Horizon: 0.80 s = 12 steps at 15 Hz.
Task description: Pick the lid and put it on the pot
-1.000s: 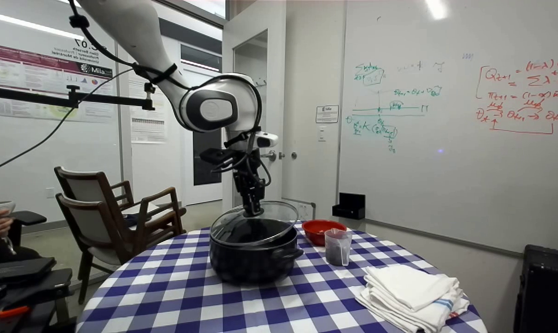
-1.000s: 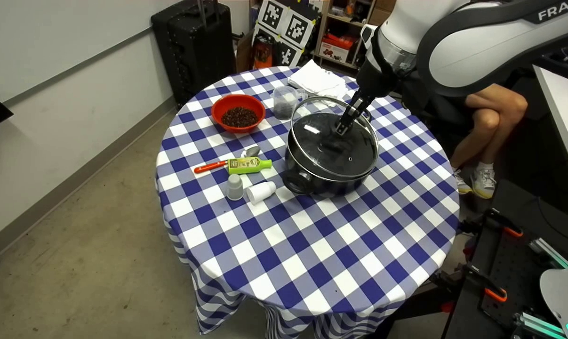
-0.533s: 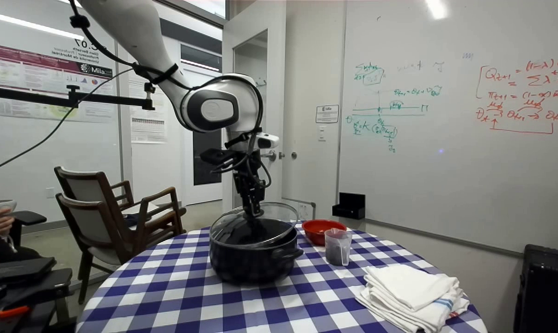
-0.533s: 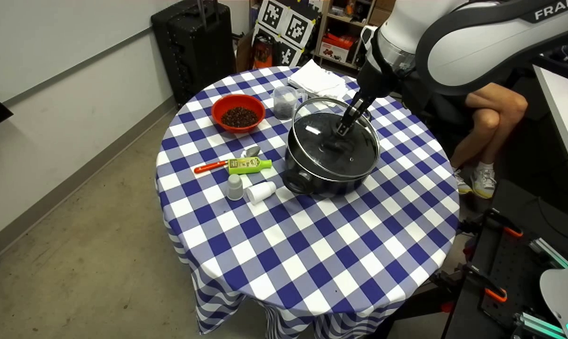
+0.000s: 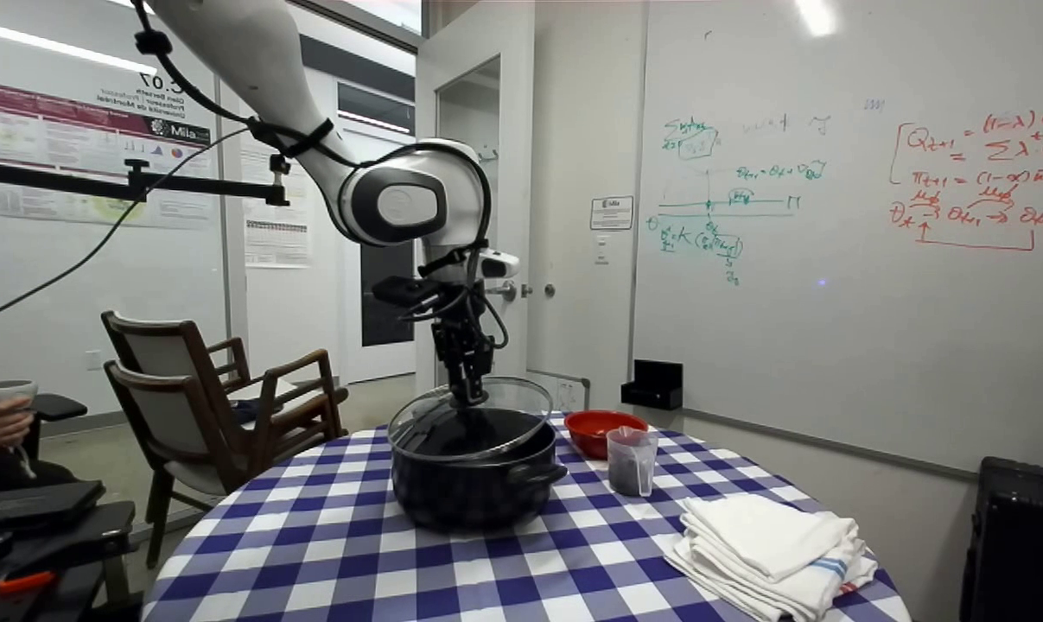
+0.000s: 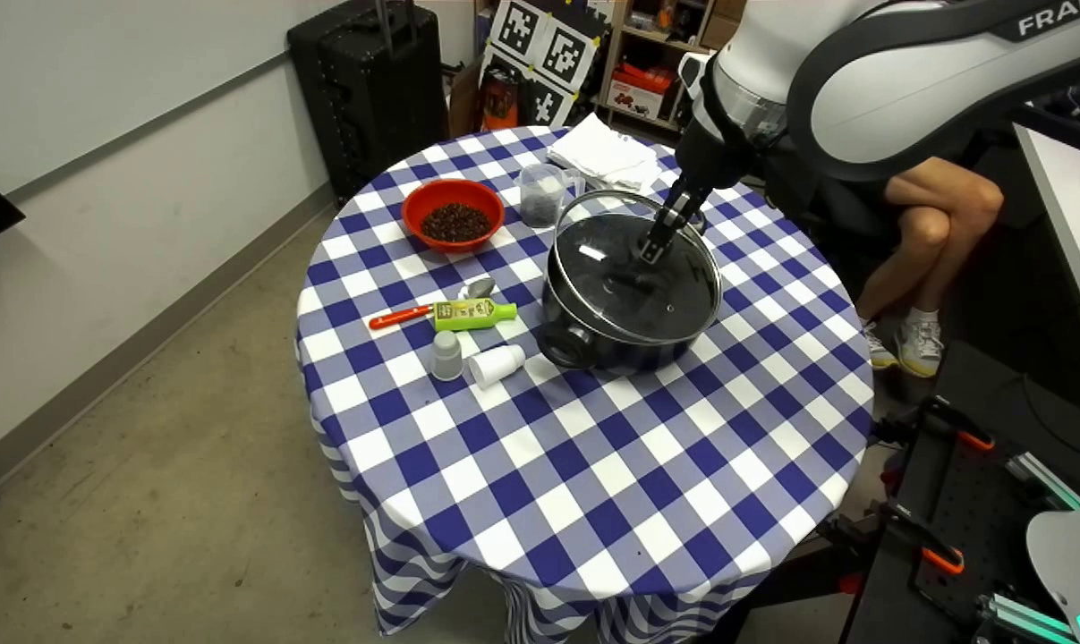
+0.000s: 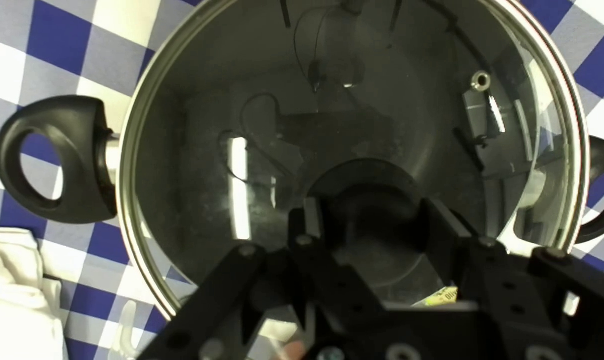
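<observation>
The lid is clear glass with a metal rim and a dark centre knob. It sits tilted over the black pot, one side higher than the other; it also shows in an exterior view. My gripper has its fingers on either side of the knob and appears shut on it. In both exterior views the fingertips come down at the lid's middle. Whether the lower rim touches the pot is unclear. A pot handle sticks out at the left in the wrist view.
A red bowl with dark beans and a clear measuring cup stand near the pot. Folded white towels lie on the table. A green bottle, a red-handled utensil and two small shakers lie or stand beside the pot.
The gripper and lid have shifted slightly together, a little to the left in an exterior view. The lid's raised side looks slightly lower. The pot has not moved.
</observation>
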{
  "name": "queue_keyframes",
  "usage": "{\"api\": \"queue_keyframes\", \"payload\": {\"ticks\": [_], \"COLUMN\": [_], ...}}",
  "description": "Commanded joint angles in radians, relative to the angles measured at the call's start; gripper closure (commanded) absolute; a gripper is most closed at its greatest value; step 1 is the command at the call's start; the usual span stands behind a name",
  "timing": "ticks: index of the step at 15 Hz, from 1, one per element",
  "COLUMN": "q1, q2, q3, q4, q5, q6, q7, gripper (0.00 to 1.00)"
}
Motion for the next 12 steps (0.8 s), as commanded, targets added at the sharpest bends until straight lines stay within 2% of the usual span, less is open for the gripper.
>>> {"api": "queue_keyframes", "payload": {"ticks": [1, 12], "q1": [0.001, 0.003], "q2": [0.016, 0.056], "q3": [0.008, -0.001], "q4": [0.046, 0.085], "q5": [0.004, -0.012], "q6": [-0.033, -0.076], "q7": [-0.042, -0.042], "gripper": [0.74, 0.74]}}
